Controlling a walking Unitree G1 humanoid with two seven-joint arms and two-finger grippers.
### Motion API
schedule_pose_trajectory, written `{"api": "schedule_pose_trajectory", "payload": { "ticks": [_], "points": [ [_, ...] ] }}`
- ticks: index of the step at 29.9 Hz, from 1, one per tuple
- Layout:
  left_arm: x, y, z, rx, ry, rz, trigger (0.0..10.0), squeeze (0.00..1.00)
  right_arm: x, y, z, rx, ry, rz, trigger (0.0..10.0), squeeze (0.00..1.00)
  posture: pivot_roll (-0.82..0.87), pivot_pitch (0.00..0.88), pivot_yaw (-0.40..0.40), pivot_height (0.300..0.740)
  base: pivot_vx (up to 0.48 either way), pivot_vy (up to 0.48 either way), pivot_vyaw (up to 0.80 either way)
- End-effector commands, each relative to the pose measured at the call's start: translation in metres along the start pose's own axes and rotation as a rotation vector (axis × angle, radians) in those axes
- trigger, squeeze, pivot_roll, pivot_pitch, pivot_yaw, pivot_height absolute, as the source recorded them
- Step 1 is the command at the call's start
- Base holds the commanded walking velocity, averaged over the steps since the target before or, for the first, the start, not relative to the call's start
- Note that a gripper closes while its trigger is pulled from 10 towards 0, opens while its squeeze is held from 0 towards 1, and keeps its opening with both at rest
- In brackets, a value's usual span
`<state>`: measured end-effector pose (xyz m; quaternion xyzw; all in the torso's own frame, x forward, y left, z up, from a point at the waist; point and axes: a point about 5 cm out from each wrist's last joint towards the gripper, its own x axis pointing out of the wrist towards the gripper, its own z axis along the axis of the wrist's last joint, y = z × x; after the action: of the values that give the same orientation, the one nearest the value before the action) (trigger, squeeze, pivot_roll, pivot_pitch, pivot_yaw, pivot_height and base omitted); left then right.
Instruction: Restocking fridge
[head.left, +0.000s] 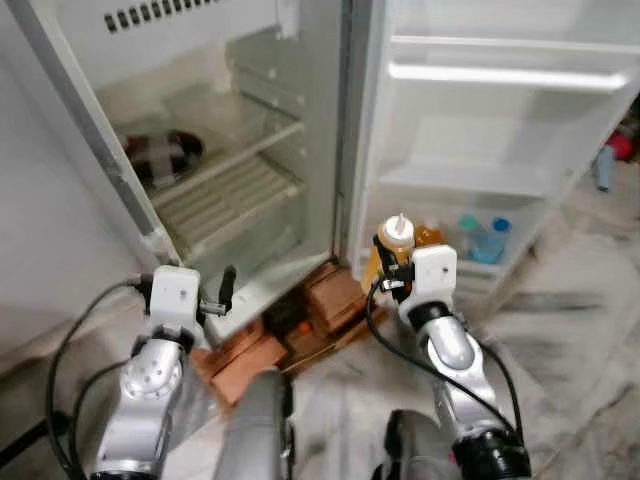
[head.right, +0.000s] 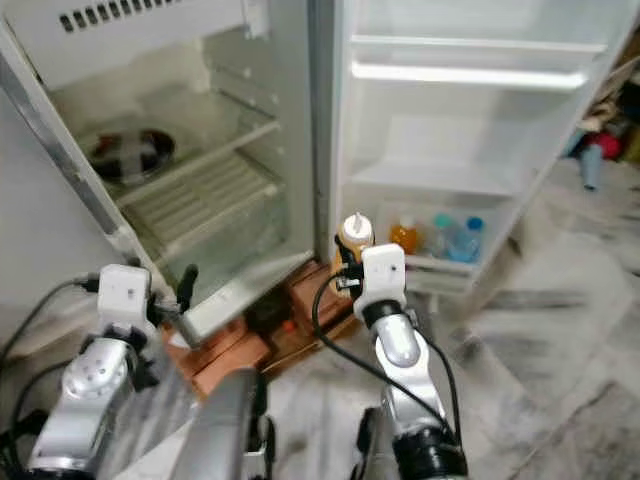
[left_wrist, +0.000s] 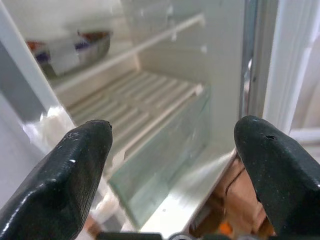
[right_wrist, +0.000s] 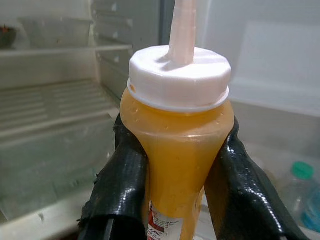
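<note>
Two arms are up before the open fridge (head.left: 300, 130); our right gripper (right_wrist: 175, 170) has its fingers clamped on a yellow sauce bottle (right_wrist: 177, 135), carried toward the door shelf (head.left: 480, 262) beyond them, we judge. Next: ease forward and set it beside the bottles (head.left: 487, 238). Our left gripper (left_wrist: 175, 165) waits, fingers apart; its wrist view shows the crisper drawer (left_wrist: 160, 150) closer.

Soft, even daylight fills the scene. A glaring white strip crosses the fridge door (head.left: 500, 120) at upper right. Head views look slightly soft and bowed at the edges. Wrist-view backgrounds blur behind sharp foregrounds.
</note>
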<state>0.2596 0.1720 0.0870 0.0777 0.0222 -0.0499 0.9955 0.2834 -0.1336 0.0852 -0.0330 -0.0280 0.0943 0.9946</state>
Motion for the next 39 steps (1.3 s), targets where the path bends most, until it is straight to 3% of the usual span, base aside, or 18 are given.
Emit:
{"api": "schedule_pose_trajectory", "payload": {
  "ticks": [1, 9, 14, 28, 39],
  "points": [
    [-0.006, 0.002, -0.01, -0.007, 0.041, 0.016, 10.0, 0.0, 0.003, -0.003, 0.007, -0.008, -0.03, -0.002, 10.0, 0.0, 0.1, 0.067, 0.03, 0.651, 0.0, 0.0, 0.0],
    [-0.008, -0.004, -0.012, -0.027, 0.038, 0.017, 10.0, 0.0, 0.014, -0.005, 0.016, -0.034, -0.059, 0.014, 10.0, 0.0, 0.1, 0.075, 0.027, 0.651, 0.0, 0.0, 0.0],
    [-0.006, -0.001, -0.01, -0.029, 0.027, 0.031, 10.0, 0.0, 0.022, 0.002, 0.023, -0.045, -0.086, 0.044, 10.0, 0.0, 0.09, 0.079, 0.013, 0.651, 0.0, 0.0, 0.0],
    [-0.008, -0.004, -0.01, -0.04, 0.027, 0.046, 10.0, 0.0, 0.02, 0.0, 0.022, -0.054, -0.083, 0.053, 10.0, 0.0, 0.09, 0.088, 0.011, 0.651, 0.0, 0.0, 0.0],
    [-0.009, -0.004, -0.01, -0.043, 0.022, 0.046, 10.0, 0.0, 0.019, 0.001, 0.022, -0.05, -0.082, 0.059, 10.0, 0.0, 0.09, 0.093, 0.01, 0.651, 0.305, 0.0, 0.0]
  ]
}}
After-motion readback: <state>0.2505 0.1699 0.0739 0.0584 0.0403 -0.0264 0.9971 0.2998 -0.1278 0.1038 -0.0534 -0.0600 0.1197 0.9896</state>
